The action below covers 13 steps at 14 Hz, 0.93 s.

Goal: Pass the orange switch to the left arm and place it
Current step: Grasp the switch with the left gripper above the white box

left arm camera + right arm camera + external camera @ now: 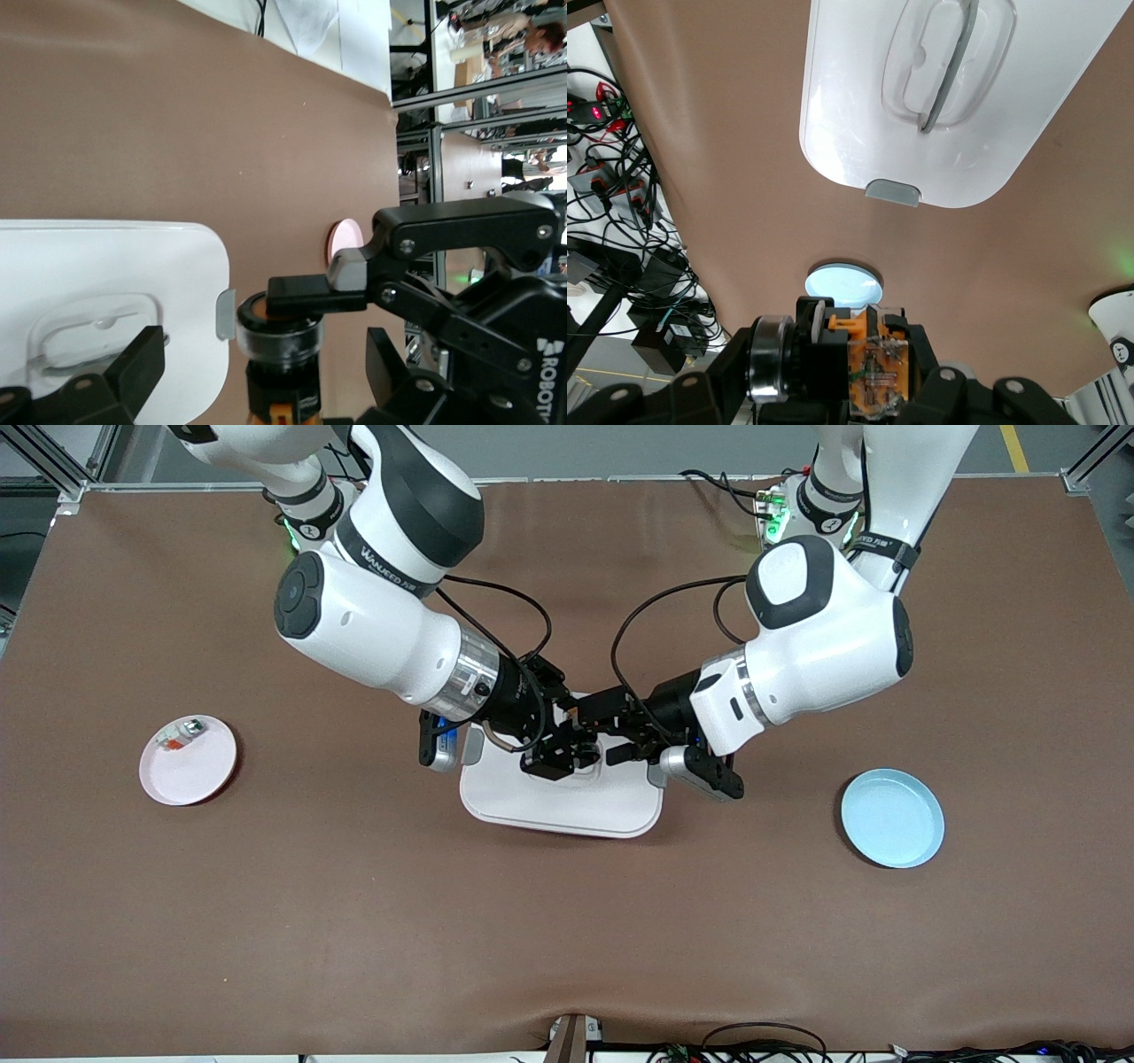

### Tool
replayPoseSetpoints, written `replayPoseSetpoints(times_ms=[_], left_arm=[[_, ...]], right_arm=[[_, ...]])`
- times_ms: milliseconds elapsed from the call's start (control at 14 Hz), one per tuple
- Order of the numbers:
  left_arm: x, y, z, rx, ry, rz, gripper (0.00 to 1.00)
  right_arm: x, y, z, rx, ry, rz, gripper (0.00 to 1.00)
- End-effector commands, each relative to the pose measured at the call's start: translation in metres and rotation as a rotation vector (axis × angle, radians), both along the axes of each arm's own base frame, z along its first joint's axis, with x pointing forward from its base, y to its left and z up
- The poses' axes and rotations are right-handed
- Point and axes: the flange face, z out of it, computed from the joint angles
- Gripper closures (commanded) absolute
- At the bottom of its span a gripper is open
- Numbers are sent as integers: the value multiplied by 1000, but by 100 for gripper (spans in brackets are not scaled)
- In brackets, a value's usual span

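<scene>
The orange switch (873, 372) has a black body, a silver ring and an orange and tan end. My right gripper (833, 367) is shut on it and holds it over the white box (567, 806), at the box's farther edge. In the left wrist view the switch (276, 341) stands between my left gripper's (266, 359) fingers, which are open with gaps on both sides. One right gripper finger (310, 297) lies across the orange cap. In the front view the right gripper (567, 757) and left gripper (609, 735) meet over the box, and the switch is hidden between them.
A pink plate (188, 760) with a small white-grey part (182, 733) lies toward the right arm's end. A blue plate (892, 817) lies toward the left arm's end. The box has a recessed lid handle (948, 62) and grey latches (893, 191).
</scene>
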Motion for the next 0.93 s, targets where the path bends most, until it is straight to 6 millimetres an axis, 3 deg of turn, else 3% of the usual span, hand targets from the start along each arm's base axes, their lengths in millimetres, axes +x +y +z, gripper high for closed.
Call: replayPoseSetpoints(times_ms=[0,501,573,644,716,859], left_arm=[[-1,-8,-2,-25,-7,4,0],[0,-6,-2,-14,-24,-5,0],[1,-5,-2,-14,-24,-3,7],[1,-5,-1,-12,-28,-5,27],[0,-6,-1,-10,-38,-13,36],[-1,-9,-1,-11,-49,-25,64]], right_arm=[[3,3,9,29,2,-18,100],[12,-6,11,33,-22,-41,100],[13,-6,9,32,-22,-42,100],[14,-7,7,29,-22,-45,100],[14,-7,7,29,-22,-45,100],[15,-8,7,29,-22,-47,100]])
